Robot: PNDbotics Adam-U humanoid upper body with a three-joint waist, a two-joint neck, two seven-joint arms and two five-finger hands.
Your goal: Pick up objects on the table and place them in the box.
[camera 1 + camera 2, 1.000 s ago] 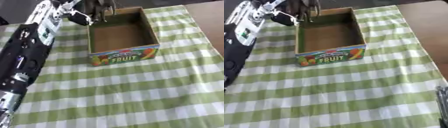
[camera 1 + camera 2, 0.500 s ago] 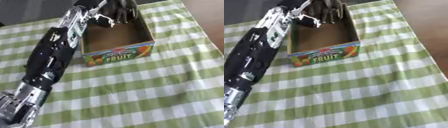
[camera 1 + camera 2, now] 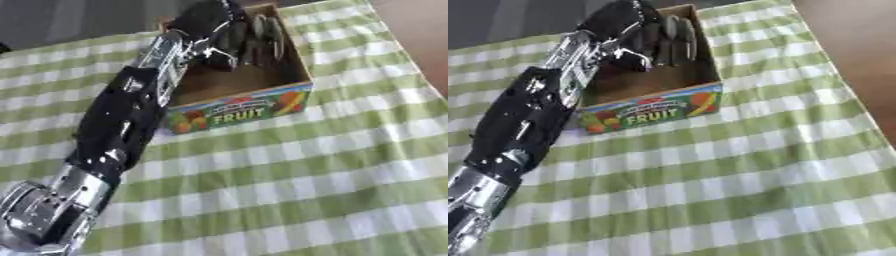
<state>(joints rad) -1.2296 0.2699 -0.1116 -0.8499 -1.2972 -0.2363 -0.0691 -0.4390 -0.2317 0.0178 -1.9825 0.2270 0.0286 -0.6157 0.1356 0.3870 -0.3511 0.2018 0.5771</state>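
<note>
Left eye view shows the robot's left arm (image 3: 122, 125) reaching from the lower left corner, across the green and white checked cloth (image 3: 332, 175) that covers the bench, up to the cardboard box (image 3: 241, 107). The box has a colourful front panel with pictures of fruit and the word FRUIT printed on it. The left hand (image 3: 249, 37) is over the open top of the box, at its far end, and the fingers (image 3: 276, 35) point down into the box, bent and half curled, side by side; I see nothing held in them. The brown floor of the box below the hand looks bare, and no loose object for the task shows on the cloth. At the upper right a bare brown strip of bench (image 3: 850, 55) shows beside the cloth.
</note>
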